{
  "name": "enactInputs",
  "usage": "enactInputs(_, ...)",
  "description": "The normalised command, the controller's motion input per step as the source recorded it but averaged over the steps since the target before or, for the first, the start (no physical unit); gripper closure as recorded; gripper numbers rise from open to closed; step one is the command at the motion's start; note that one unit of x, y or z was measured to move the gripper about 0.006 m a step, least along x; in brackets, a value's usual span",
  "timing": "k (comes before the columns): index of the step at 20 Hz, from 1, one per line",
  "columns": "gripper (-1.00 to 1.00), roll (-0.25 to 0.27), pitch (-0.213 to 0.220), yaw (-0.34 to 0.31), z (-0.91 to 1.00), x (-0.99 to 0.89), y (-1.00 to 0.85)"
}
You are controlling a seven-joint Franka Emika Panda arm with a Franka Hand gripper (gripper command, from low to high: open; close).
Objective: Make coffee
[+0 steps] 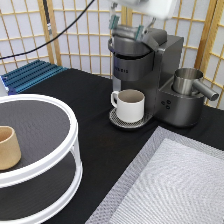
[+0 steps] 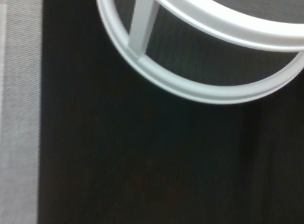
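Note:
The grey coffee machine (image 1: 145,65) stands at the back of the black table. A white mug (image 1: 131,105) with a handle sits on its drip tray under the spout. My gripper (image 1: 131,25) is at the exterior view's top, over the table in front of the machine, with its two fingers spread apart and nothing between them. The coffee pod is not in view. The wrist view shows only black tabletop (image 2: 134,160), the rim of the white rack (image 2: 209,92) and the edge of the grey mat.
A white two-tier round rack (image 1: 74,125) at the exterior view's left holds a tan handleless cup (image 1: 7,147). A metal pitcher (image 1: 187,80) sits on the machine's right side. A grey mat (image 1: 175,185) lies at the bottom right. A blue rack (image 1: 32,74) is at the back left.

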Motion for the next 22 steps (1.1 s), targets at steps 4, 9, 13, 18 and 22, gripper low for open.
enactInputs(4, -1.00, 0.002, 0.013, 0.022, -1.00, 0.22, -0.29)
enactInputs(9, -1.00, 0.003, 0.003, 0.045, -1.00, 0.26, -0.26)
enactInputs(13, -1.00, 0.000, 0.000, 0.092, -1.00, 0.22, -0.12)
enactInputs(18, -1.00, 0.000, 0.000, 0.121, 0.10, 0.02, -0.02)
enactInputs(22, -1.00, 0.065, -0.036, 0.137, 1.00, 0.03, -0.42)
